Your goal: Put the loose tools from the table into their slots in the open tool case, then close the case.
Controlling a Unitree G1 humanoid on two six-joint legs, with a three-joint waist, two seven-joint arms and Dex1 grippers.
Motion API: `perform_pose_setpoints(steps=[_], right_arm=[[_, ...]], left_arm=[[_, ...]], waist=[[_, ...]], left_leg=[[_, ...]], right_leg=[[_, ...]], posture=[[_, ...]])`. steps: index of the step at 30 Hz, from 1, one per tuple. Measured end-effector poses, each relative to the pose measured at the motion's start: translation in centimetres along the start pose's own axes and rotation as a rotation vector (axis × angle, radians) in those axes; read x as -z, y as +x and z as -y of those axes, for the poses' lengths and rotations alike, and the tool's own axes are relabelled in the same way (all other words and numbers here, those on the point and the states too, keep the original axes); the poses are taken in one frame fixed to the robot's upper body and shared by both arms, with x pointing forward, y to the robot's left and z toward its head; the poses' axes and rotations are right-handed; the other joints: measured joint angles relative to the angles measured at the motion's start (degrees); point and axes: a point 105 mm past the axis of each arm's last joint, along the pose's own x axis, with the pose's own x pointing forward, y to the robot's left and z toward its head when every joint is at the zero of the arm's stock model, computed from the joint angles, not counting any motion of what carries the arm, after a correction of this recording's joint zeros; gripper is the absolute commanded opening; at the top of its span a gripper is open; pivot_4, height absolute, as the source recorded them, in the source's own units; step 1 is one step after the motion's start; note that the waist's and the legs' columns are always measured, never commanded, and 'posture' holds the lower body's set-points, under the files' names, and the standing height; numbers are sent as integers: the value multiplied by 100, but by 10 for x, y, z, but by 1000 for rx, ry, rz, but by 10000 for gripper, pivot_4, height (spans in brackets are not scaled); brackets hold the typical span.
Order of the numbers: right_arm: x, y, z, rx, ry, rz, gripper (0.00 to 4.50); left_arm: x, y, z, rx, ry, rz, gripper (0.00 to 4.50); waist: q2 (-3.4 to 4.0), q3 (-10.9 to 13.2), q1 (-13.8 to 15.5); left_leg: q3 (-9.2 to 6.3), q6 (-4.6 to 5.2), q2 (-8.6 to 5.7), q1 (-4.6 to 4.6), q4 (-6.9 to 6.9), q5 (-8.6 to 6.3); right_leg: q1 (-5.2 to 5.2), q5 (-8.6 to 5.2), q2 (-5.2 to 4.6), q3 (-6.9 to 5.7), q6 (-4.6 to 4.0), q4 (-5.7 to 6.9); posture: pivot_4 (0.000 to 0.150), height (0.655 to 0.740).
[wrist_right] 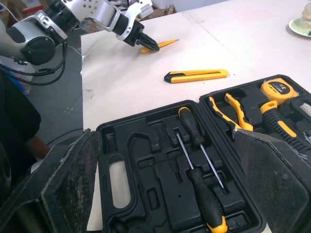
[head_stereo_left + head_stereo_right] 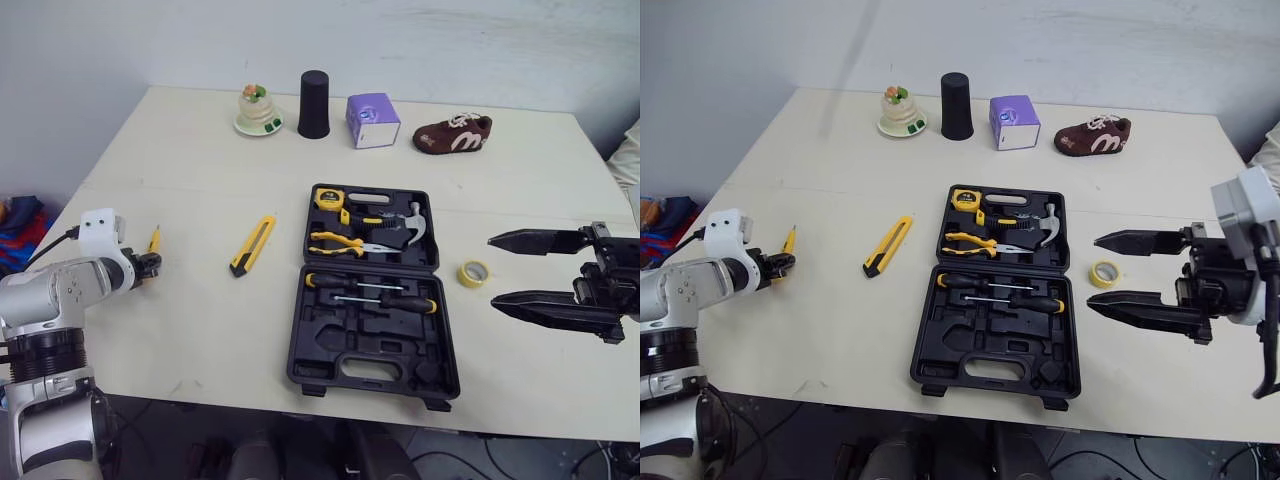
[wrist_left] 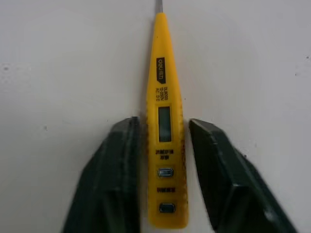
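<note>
Left wrist view has the tester [image 3: 165, 145] flat on the table [image 2: 200, 160] between the left gripper's [image 2: 149, 266] jaws. A sliver of gap shows on each side of it, so it is not yet clamped. Its long axis runs parallel to the fingers, metal tip pointing out ahead of them and butt back toward the wrist.

Progress looks early. Tester, knife [image 2: 253, 245] and tape roll [image 2: 473, 273] all lie outside the open case [image 2: 400, 345], which holds pliers [image 2: 340, 243], a hammer [image 2: 410, 228] and screwdrivers [image 2: 370, 285], with several slots bare. The right gripper [image 2: 491, 269] is spread wide and empty, the roll just ahead of its jaws. Closing the case remains to be done.
</note>
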Motion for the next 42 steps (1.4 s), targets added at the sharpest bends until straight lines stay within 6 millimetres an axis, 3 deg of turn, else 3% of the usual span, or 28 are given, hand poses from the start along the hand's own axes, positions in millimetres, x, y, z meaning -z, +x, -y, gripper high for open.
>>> perform_pose_setpoints(steps=[5,8,11,13,17,20,23,28,33,42], right_arm=[[-1,0,2,20,4,3,45000],[2,-3,2,36,28,-2,45000],[6,-9,2,59,54,-11,45000],[11,-11,0,69,79,-25,45000],[25,-13,-8,80,129,-56,45000],[32,-12,-12,101,143,-67,45000],[43,-8,-28,123,158,-104,45000],[47,0,-54,143,147,-137,45000],[53,-2,-63,192,185,-138,45000],[58,-4,-67,228,198,-132,45000]], left_arm=[[-2,-3,-2,5,91,-10,5034],[-10,-12,9,111,301,19,5034],[-30,-41,52,359,601,88,5034],[-31,-63,87,548,766,92,5034],[7,-91,161,980,1026,33,5034],[27,-102,193,1177,1104,-7,5034],[25,-96,219,1198,1184,9,5034],[37,-76,240,1196,1261,-49,5034],[53,-65,252,1209,1322,-126,5034],[51,-50,262,1140,1375,-135,5034]], waist=[[0,0,-11],[-11,7,-15],[-25,13,-11],[-15,10,-1],[-4,11,-2],[-7,13,-18],[-4,14,-10],[-5,16,-45],[-9,17,-18],[-9,17,-22]], left_leg=[[0,0,0,0,-2,2],[0,-3,2,-10,-7,3],[-3,-4,6,-25,-9,3],[0,3,4,-25,-13,-1],[3,6,2,-29,-10,-3],[1,2,7,-30,-2,0],[-7,-1,3,-23,-4,13],[-1,7,1,-23,2,18],[-2,15,-6,-24,6,22],[-2,20,-10,-24,2,24]], right_leg=[[-2,0,1,0,0,2],[-14,0,2,-1,-1,-2],[-18,-1,1,-9,-2,-19],[-12,-2,-3,-9,-3,-34],[-10,-2,8,-4,-1,-39],[-12,-1,20,2,1,-31],[-9,2,31,16,8,-20],[-9,10,32,32,23,-12],[-8,12,27,34,27,-11],[-9,15,23,37,32,-11]], posture=[[1500,7339],[1500,7339],[1500,7339],[1500,7339],[1500,7339],[1500,7339],[1500,7339],[1500,7339],[1500,7339],[1500,7339]])
